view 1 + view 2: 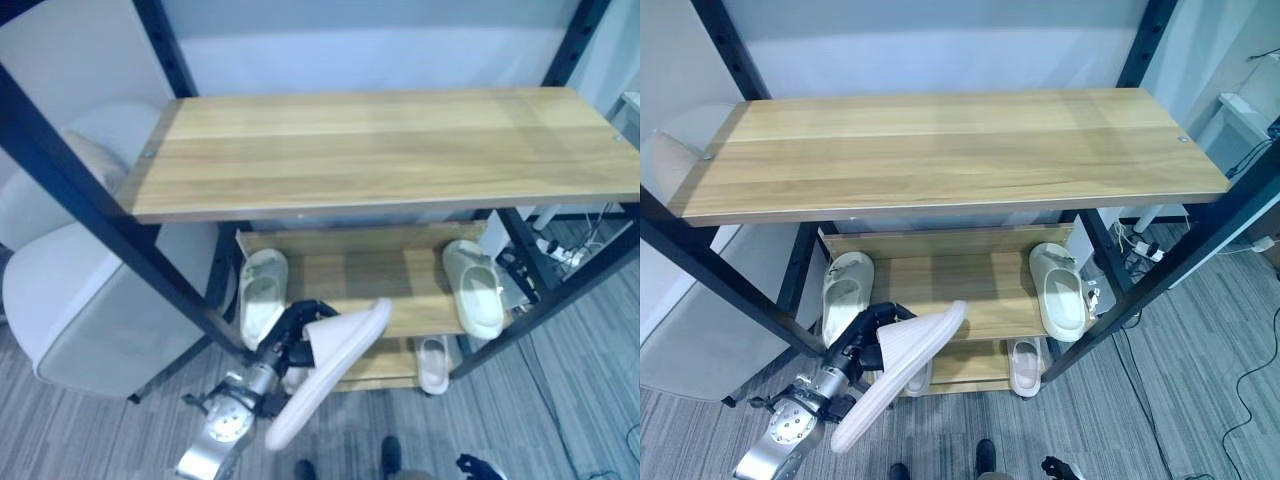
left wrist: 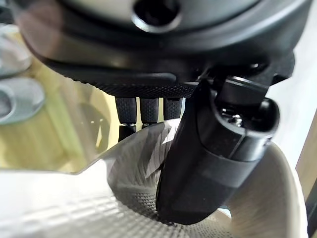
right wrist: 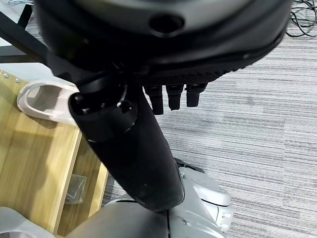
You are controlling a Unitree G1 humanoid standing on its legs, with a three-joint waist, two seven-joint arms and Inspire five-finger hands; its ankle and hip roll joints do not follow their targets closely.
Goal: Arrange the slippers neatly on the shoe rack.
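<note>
My left hand (image 1: 288,332) is shut on a white slipper (image 1: 335,368) and holds it tilted, sole facing right, in front of the rack's middle shelf (image 1: 350,272). The thumb (image 2: 208,163) presses into the slipper's ribbed surface (image 2: 74,208), and the fingers curl behind it. Two pale slippers lie on that shelf, one at its left end (image 1: 262,292) and one at its right end (image 1: 476,288). Another slipper (image 1: 433,364) sits on the bottom shelf. My right hand (image 3: 163,49) hangs open over the carpet beside the rack, holding nothing.
The wide wooden top shelf (image 1: 380,140) overhangs the lower shelves. Black frame posts (image 1: 90,205) slant down on both sides. A white chair (image 1: 75,300) stands at the left. A power strip and cables (image 1: 562,250) lie on the grey carpet at the right.
</note>
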